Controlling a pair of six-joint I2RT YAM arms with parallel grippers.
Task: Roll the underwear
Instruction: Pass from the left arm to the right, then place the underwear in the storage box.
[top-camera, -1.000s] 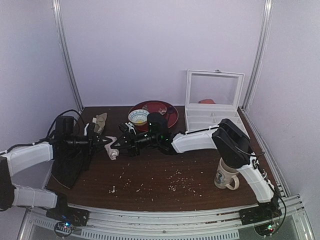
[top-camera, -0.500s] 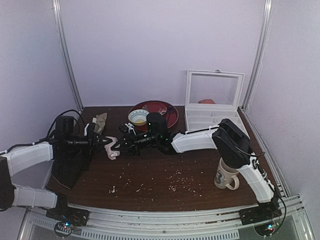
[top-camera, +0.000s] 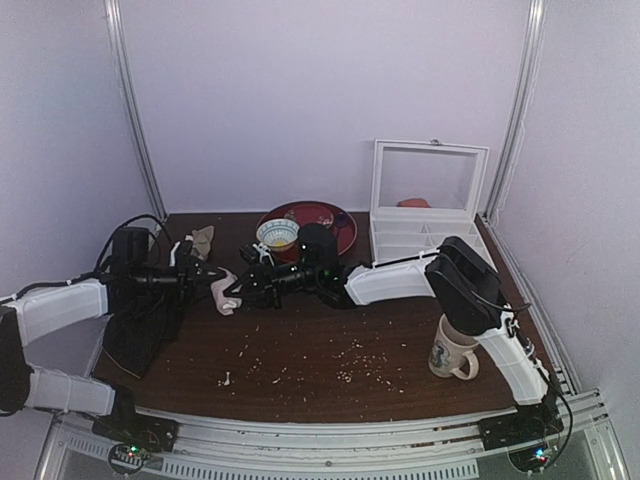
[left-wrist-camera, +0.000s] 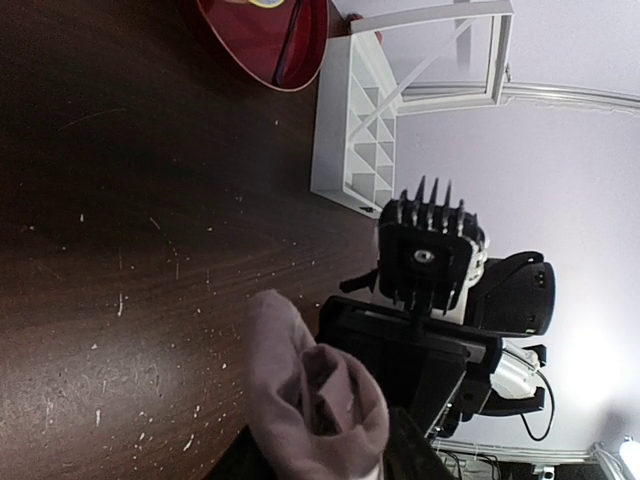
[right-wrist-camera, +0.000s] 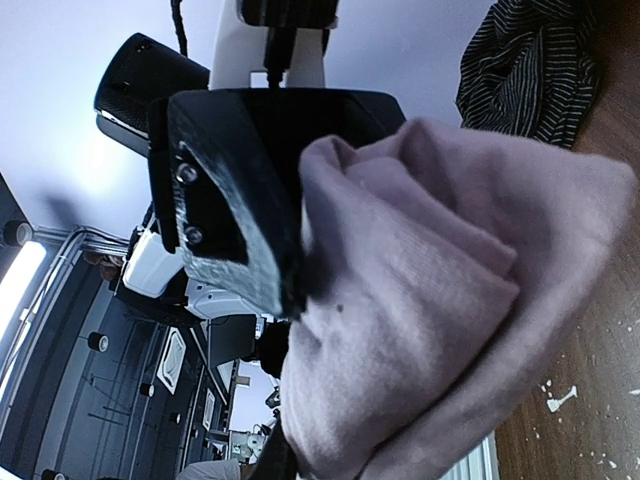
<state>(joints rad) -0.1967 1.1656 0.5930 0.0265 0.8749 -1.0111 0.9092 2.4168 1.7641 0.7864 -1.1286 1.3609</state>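
Note:
The underwear (top-camera: 224, 297) is a small pale pink bundle held just above the brown table, left of centre, between the two grippers. My left gripper (top-camera: 208, 282) is shut on it; in the left wrist view the rolled fabric (left-wrist-camera: 310, 400) sits between my dark fingers at the bottom edge. My right gripper (top-camera: 246, 287) meets it from the right and appears shut on it. In the right wrist view the pink fabric (right-wrist-camera: 420, 300) fills the frame and hides most of my jaws. The left gripper's finger (right-wrist-camera: 240, 200) presses on the fabric.
A black cloth (top-camera: 140, 320) lies at the left table edge and a beige-olive cloth (top-camera: 202, 243) at the back left. A red plate (top-camera: 335, 225) with a bowl (top-camera: 276, 234) and a white compartment box (top-camera: 425, 235) stand behind. A mug (top-camera: 452, 350) stands at the right. Crumbs dot the table.
The pink bundle has lifted slightly and drawn up tighter between the grippers. Both grippers have shifted a little; the left one has edged up and right.

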